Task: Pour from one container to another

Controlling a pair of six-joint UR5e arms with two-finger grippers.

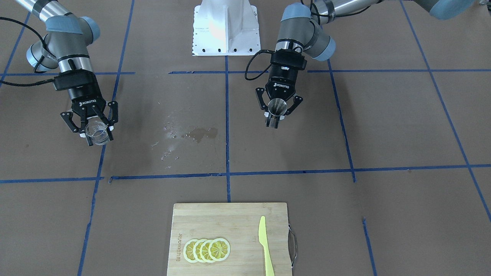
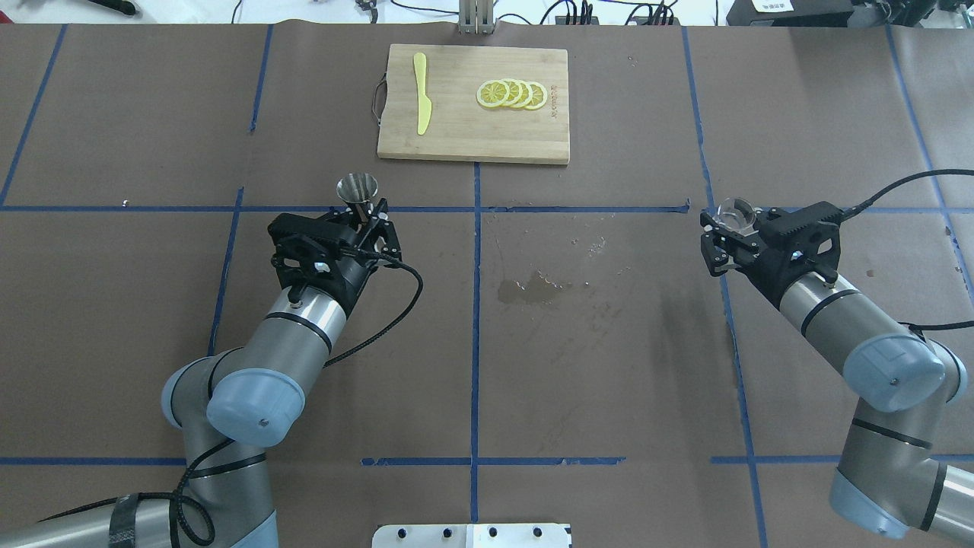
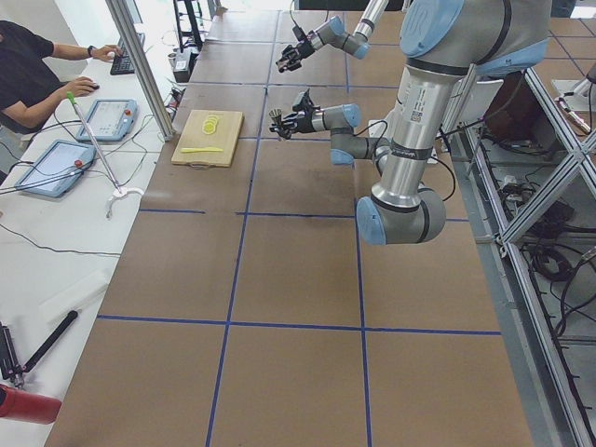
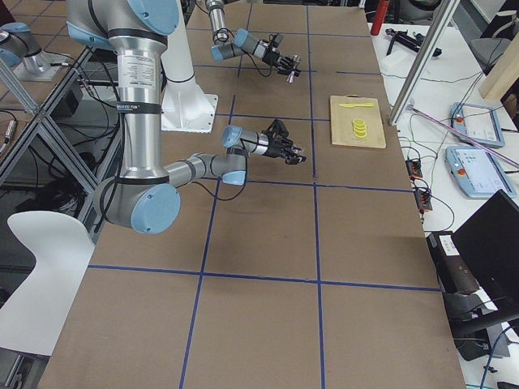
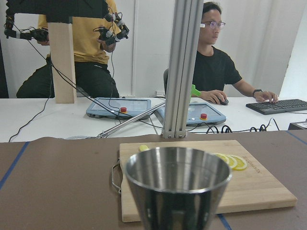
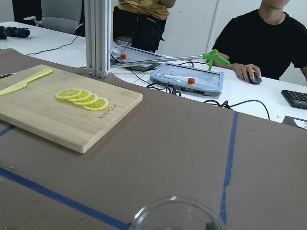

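— Counter [image 1: 383,126] first: brown sheet, blue tape grid, a wet patch [image 1: 199,134] near the middle. What are the arms holding?
— Left pincer [image 1: 273,120] is clamped on the steel jigger [image 1: 277,106]. Its fingers are drawn in round the lower part, and the open mouth faces up. Right pincer [image 1: 99,135] is closed on the clear glass cup [image 1: 95,130], one finger on each side of its wall.
— Where do the two sit?
— Well apart. The jigger is over the robot's left half and the cup over its right, with the wet patch between them.
— Any writing?
— "ROBOTIQ" in white on both pincer bodies. The wooden cutting board [image 1: 230,222] on the operators' side carries a burnt-in mark beside the lemon slices [image 1: 207,250], too small to read. A yellow-green knife [image 1: 264,245] lies on the board too.
— What can't you make out?
— The jigger's waist and lower cone are hidden behind the fingers, and the left wrist view cuts it off below the upper cone. The right wrist view catches only the cup's rim at its bottom edge. Whether the cup holds liquid, I can't tell.
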